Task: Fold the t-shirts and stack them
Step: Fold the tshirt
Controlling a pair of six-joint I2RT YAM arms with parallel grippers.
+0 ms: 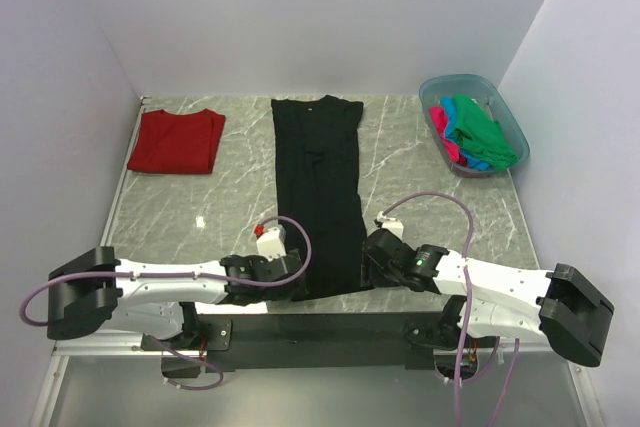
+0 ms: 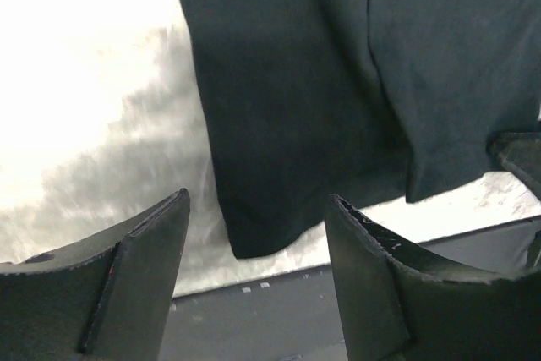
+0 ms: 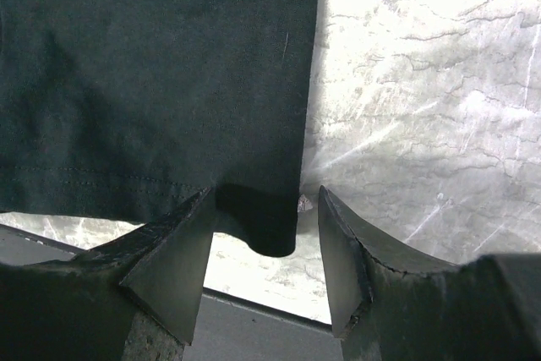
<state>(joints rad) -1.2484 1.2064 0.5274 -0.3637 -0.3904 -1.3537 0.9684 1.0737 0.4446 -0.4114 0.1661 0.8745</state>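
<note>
Both arms lie low, elbows out, reaching in at the near hem of the black t-shirt (image 1: 318,177), which is a long narrow strip. The left gripper (image 2: 258,199) sits at its left corner and the right gripper (image 3: 266,194) at its right corner. Both claws are spread wide, with a hem corner in each gap and nothing pinched. The dark red t-shirt (image 1: 177,141) lies folded, well off to the black one's left.

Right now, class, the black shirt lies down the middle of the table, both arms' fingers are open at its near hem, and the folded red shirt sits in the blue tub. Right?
No. The red shirt lies on the table at the far left; the tub stands at the far right, holding other shirts. The top view shows this. The rest is right.
</note>
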